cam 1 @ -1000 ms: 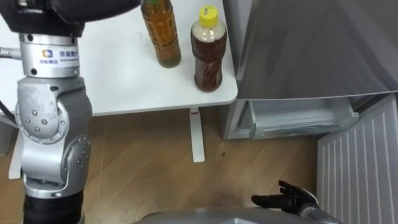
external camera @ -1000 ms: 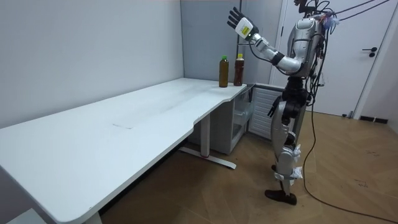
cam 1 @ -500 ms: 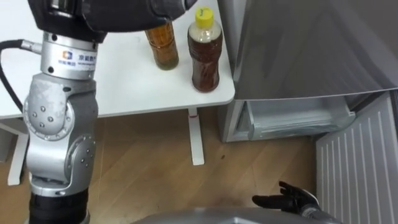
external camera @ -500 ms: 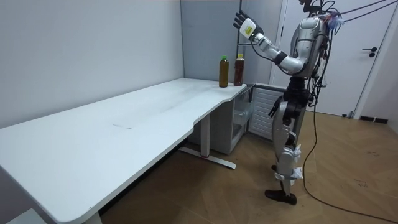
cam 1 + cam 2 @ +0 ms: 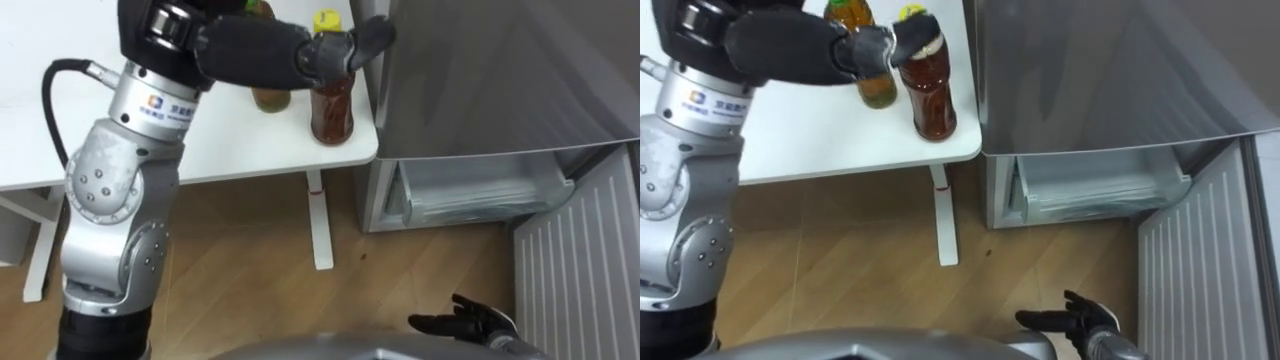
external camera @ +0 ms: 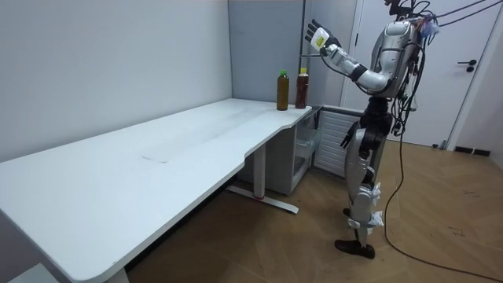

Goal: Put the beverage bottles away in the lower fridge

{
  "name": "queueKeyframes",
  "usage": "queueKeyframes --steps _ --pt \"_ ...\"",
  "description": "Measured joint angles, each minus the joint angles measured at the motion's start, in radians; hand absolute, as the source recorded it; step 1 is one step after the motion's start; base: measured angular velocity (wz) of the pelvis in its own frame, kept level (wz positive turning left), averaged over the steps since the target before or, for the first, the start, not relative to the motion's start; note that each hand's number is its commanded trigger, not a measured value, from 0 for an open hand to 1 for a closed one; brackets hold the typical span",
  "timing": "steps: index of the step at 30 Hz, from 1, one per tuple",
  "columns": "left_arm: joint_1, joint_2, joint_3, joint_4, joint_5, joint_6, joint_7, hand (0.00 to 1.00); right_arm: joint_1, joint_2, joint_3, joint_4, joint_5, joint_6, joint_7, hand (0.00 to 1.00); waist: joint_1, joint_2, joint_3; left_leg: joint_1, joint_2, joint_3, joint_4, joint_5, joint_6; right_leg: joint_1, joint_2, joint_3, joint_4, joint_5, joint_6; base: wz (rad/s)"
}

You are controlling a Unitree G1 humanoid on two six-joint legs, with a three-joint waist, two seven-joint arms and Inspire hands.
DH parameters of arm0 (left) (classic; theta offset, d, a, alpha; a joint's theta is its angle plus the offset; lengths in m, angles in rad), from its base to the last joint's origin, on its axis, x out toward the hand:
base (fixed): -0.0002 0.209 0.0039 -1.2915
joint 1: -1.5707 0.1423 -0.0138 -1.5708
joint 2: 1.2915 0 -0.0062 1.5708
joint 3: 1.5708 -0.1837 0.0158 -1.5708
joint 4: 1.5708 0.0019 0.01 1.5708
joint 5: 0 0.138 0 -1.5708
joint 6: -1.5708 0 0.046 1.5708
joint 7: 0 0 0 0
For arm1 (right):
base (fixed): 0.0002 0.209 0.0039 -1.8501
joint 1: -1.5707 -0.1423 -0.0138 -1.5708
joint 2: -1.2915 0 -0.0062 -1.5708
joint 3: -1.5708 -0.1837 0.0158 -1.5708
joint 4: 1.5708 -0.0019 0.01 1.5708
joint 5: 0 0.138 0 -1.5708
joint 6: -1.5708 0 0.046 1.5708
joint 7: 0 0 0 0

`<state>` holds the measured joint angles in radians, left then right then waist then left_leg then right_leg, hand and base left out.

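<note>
Two drinks, the yellow-cap bottle (image 5: pixel 332 105) and the green-cap bottle (image 5: pixel 270 98), stand on the white table (image 5: pixel 200 150) beside the lower fridge (image 5: pixel 470 190), which is open to take them. The left hand (image 5: pixel 255 50) is over them, fingers wide and empty, likely to grab one. The right hand (image 5: pixel 470 322) hangs low, fingers loose.

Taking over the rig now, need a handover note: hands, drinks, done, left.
Left hand: open, raised above the two bottles, touching neither in the room view.
Right hand: open, idle, low at the robot's side.
Yellow-capped bottle and green-capped bottle: upright at the corner of the white desk, next to the fridge.
Done: lower fridge door is open, with the drawer exposed.
Left: grasp each bottle and put it in the lower fridge.
</note>
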<state>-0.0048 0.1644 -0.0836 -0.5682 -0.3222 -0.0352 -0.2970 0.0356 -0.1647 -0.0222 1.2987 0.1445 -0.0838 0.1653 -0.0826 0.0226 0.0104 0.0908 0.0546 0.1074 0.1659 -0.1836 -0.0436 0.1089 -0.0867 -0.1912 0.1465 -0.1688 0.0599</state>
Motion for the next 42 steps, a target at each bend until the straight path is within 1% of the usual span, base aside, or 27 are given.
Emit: queueKeyframes --steps 1,5,7,11,13,17,22,27,30,33,36,42 --pt "0.0 0.0 0.0 0.0 0.0 0.005 -0.013 0.0 -0.003 0.0 0.0 0.003 0.0 0.001 0.0 0.0 0.001 -0.002 0.0014 -0.001 0.0 0.0 0.0 0.0 0.0 0.0 0.0 0.0 -0.003 0.0 0.0 0.0" --pt "0.0 -0.004 0.0 0.0 0.0 0.016 -0.041 0.0 -0.011 0.001 0.0 0.017 0.0 0.011 0.0 0.0 0.0 -0.007 0.0008 -0.01 -0.001 0.0 0.0 0.0 0.0 -0.004 0.0 -0.001 -0.009 0.0 0.0 0.0" --pt "0.0 -0.02 0.0 0.0 0.0 0.026 -0.047 0.0 -0.011 0.003 0.001 0.017 0.0 0.012 -0.001 0.0 0.0 -0.01 0.0008 -0.011 -0.001 0.0 0.0 0.0 0.0 -0.004 0.001 -0.001 -0.01 0.0 0.0 0.0" --pt "0.0 -0.034 0.0 0.0 0.0 0.036 -0.059 0.0 -0.01 0.004 0.001 0.018 -0.001 0.013 -0.001 0.0 0.0 -0.013 -0.0003 -0.011 0.0 0.0 0.0 0.0 0.0 -0.002 0.001 -0.001 -0.009 0.0 0.0 0.0" --pt "0.0 -0.039 0.0 0.0 0.0 0.037 -0.069 0.0 -0.009 0.006 0.001 0.018 -0.001 0.016 0.0 0.0 0.0 -0.018 -0.0015 -0.009 0.0 0.0 0.0 0.0 0.0 0.002 0.001 -0.001 -0.007 0.0 0.0 0.0" --pt "0.0 -0.04 0.0 0.0 0.0 0.041 -0.072 0.0 -0.008 0.01 0.001 0.018 -0.001 0.02 0.0 0.0 0.0 -0.025 -0.0045 -0.008 0.0 0.0 0.0 0.0 0.0 0.004 0.001 -0.001 -0.008 0.0 0.0 0.0" --pt "0.0 -0.04 0.0 0.0 0.0 0.056 -0.078 0.0 -0.01 0.016 0.001 0.018 -0.001 0.02 -0.002 0.0 -0.003 -0.028 -0.0044 -0.008 0.0 0.0 0.0 0.0 0.0 0.004 0.001 -0.001 -0.006 0.0 0.0 0.0" --pt "0.0 -0.039 -0.015 0.004 0.0 0.057 -0.077 0.0 -0.013 0.017 0.002 0.017 -0.002 0.02 -0.011 0.0 -0.004 -0.027 -0.0043 -0.002 0.001 0.0 0.001 0.0 0.0 0.002 0.001 0.001 0.004 0.0 0.0 0.0" --pt "0.0 -0.034 -0.03 0.036 0.0 0.057 -0.078 0.0 -0.016 0.016 0.001 0.016 -0.03 0.018 -0.018 0.0 -0.009 -0.028 -0.0037 0.001 0.001 0.0 0.001 0.0 0.0 0.002 0.001 0.003 0.003 -0.001 -0.001 0.0" --pt "0.0 -0.031 -0.039 0.076 0.0 0.057 -0.078 0.0 -0.02 0.015 0.001 0.01 -0.037 0.018 -0.023 0.0 -0.018 -0.021 -0.0042 -0.001 0.001 0.0 0.001 0.0 0.0 0.001 0.001 0.003 0.003 -0.002 -0.001 0.0" --pt "0.0 -0.03 -0.04 0.106 0.001 0.057 -0.077 0.0 -0.021 0.013 0.001 0.011 -0.036 0.017 -0.03 0.0 -0.024 -0.016 -0.0064 -0.001 0.001 0.0 0.001 0.0 0.0 0.001 0.001 0.004 0.003 -0.002 -0.001 0.0" --pt "0.0 -0.032 -0.039 0.114 0.001 0.057 -0.078 0.0 -0.025 0.014 0.002 0.012 -0.038 0.018 -0.032 0.0 -0.021 -0.02 -0.0044 0.002 0.001 0.015 0.001 0.0 0.0 0.003 0.001 0.019 0.004 -0.002 -0.001 -0.06"
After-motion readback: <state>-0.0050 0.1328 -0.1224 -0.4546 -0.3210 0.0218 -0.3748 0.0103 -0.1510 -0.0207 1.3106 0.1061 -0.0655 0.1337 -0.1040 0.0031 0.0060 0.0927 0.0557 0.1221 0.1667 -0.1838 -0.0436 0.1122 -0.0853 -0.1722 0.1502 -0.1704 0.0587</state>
